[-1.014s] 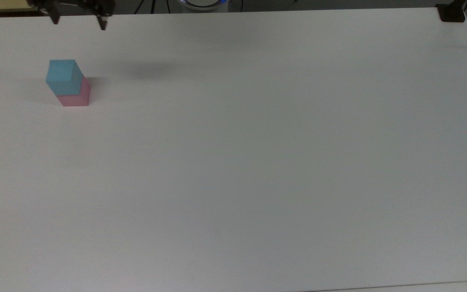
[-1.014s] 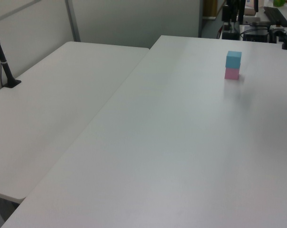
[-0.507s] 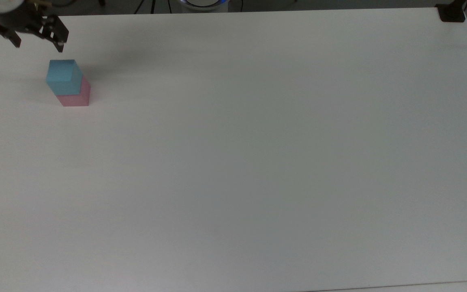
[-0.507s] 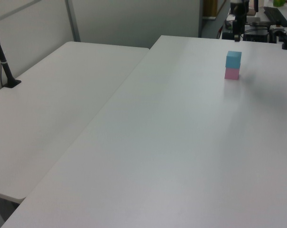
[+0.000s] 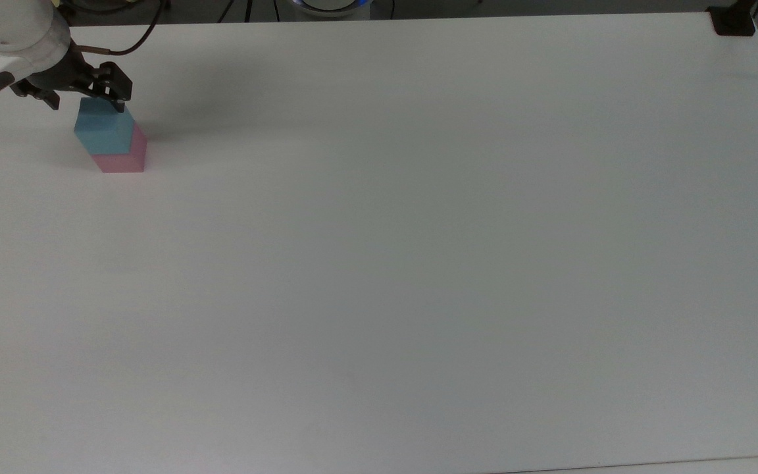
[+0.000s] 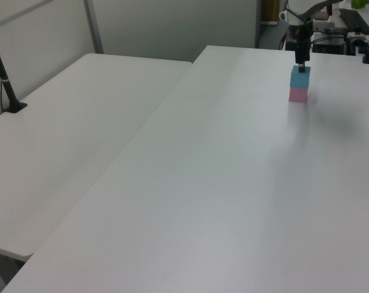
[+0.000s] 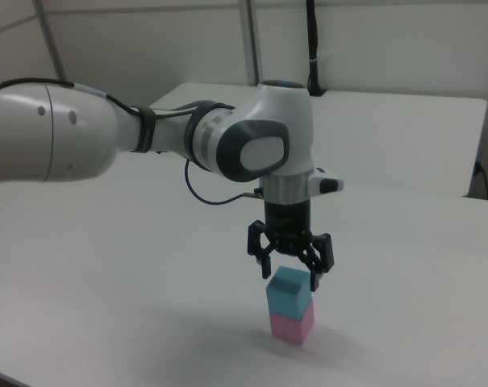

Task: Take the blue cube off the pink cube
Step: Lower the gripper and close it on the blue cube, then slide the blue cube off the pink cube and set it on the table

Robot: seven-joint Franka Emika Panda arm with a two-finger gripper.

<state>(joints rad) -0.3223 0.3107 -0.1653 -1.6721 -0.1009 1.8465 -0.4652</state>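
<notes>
Pink matte cube [image 7: 292, 326] is sitting on your white counter [image 7: 147, 322], and the light sky-blue matte cube [image 7: 289, 291] is stacked squarely on top of it, so nothing's done yet. Just above, the black two-finger hand [image 7: 289, 268] hovers with its fingers spread wide, straddling the blue cube's top. You've got the lowering, grabbing and lifting left.

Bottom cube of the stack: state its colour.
Pale pink. The pink cube sits under the blue cube, clearest in the right view.
</notes>
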